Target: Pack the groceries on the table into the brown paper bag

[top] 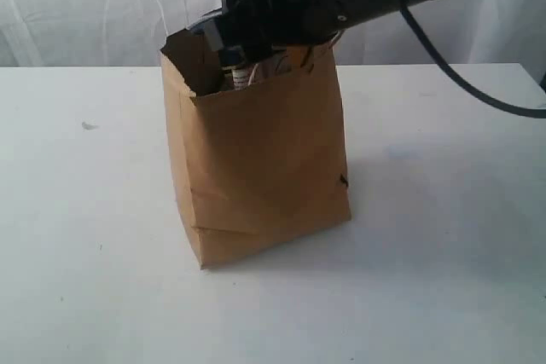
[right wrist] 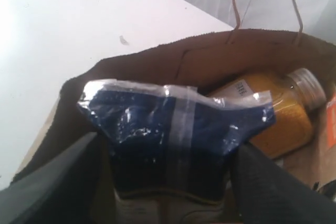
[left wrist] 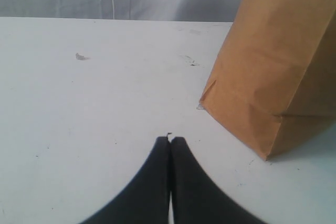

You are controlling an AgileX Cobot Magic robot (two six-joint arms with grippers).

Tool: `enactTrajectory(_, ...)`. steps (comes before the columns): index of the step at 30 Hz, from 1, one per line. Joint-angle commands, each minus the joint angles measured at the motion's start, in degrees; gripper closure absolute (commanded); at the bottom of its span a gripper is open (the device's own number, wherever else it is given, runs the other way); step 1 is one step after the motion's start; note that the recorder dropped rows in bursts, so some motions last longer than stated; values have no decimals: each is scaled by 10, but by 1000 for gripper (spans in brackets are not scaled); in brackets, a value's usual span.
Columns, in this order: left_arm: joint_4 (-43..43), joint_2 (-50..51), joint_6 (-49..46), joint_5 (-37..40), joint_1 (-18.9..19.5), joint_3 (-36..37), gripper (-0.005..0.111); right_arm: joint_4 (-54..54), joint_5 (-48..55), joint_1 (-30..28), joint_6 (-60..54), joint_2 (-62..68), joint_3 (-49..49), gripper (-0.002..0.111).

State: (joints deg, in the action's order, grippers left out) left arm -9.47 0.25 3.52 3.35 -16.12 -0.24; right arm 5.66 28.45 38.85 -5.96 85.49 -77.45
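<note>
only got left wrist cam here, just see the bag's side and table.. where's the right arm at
Observer: The right gripper is at the open top of the brown paper bag, reaching in from above.
Operator: it carrying anything
Observer: The long dark pasta pack sits between its fingers, in the bag's mouth; whether they grip it I cannot tell.
Operator: anything else in there
Observer: Yes, the yellow white-capped bottle is inside the bag, beside the pack.
</note>
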Motion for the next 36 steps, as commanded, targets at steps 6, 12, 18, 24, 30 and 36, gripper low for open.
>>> enactTrajectory(6, -2, -3, 2, -3, 1, 2, 107, -3, -21, 0, -4, -55, 2, 32)
enactTrajectory(12, -2, -3, 2, -3, 1, 2, 107, -2, -31, 0, -19, -88, 2, 32)
enactTrajectory(18, -2, -3, 2, -3, 1, 2, 107, 0, -32, 0, -19, -136, 2, 37)
enactTrajectory(24, -2, -3, 2, -3, 1, 2, 107, 13, 26, 0, -19, -194, 10, 66)
enactTrajectory(30, -2, -3, 2, -3, 1, 2, 107, 97, 32, 0, -55, -281, 89, 108)
enactTrajectory(36, -2, -3, 2, -3, 1, 2, 107, 168, 36, 0, -61, -365, 191, 108)
